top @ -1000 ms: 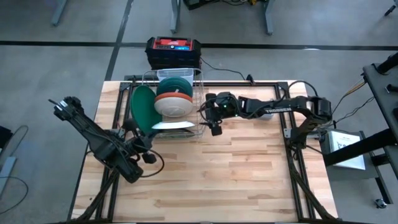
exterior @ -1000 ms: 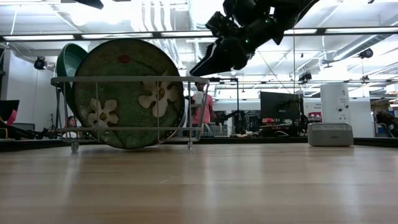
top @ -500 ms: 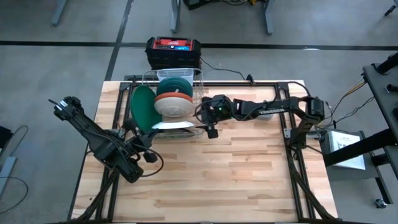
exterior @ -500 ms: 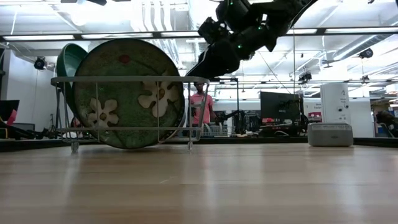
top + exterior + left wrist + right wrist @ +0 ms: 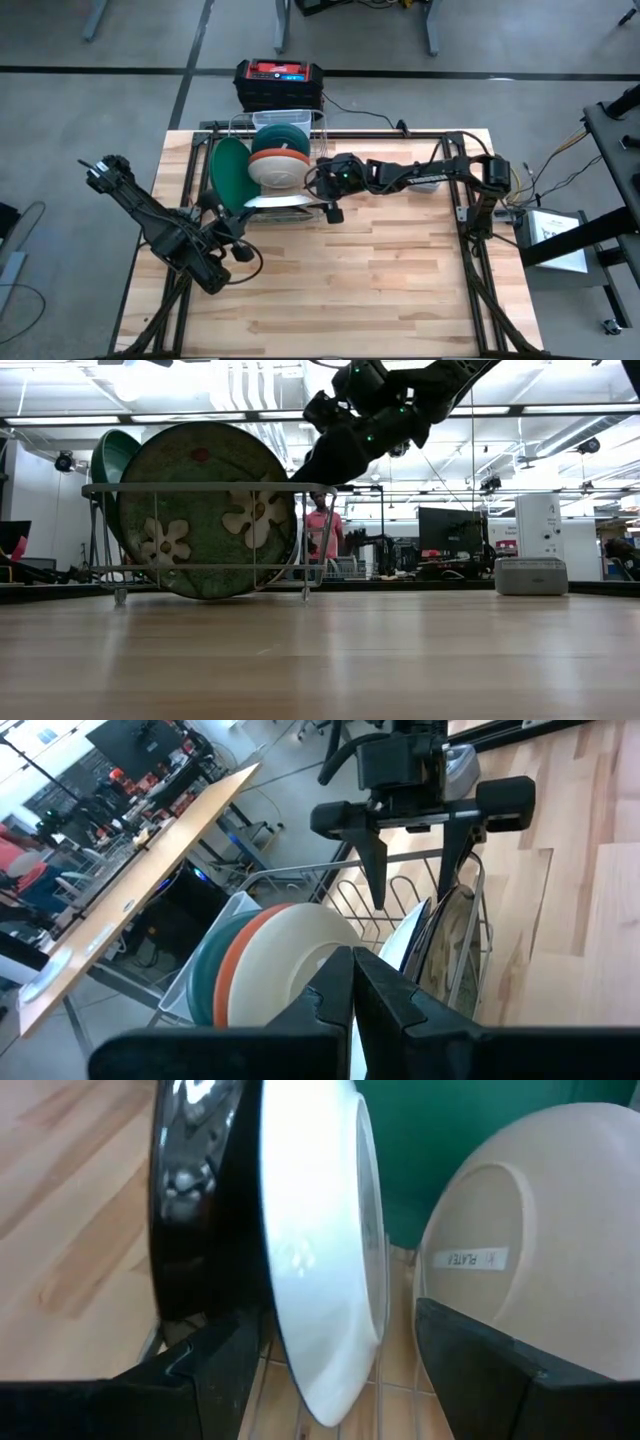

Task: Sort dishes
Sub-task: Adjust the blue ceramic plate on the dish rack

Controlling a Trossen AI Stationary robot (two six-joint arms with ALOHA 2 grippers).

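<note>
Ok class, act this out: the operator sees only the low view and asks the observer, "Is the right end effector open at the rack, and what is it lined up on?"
Observer: Open. The right end effector has a white plate between its fingers, ungripped, behind the flowered plate.
Operator: What else is racked?
Observer: A cream plate, then an orange dish and a teal dish, all on edge.
Operator: The left arm?
Observer: The left end effector is shut and empty, over the table front left.
</note>
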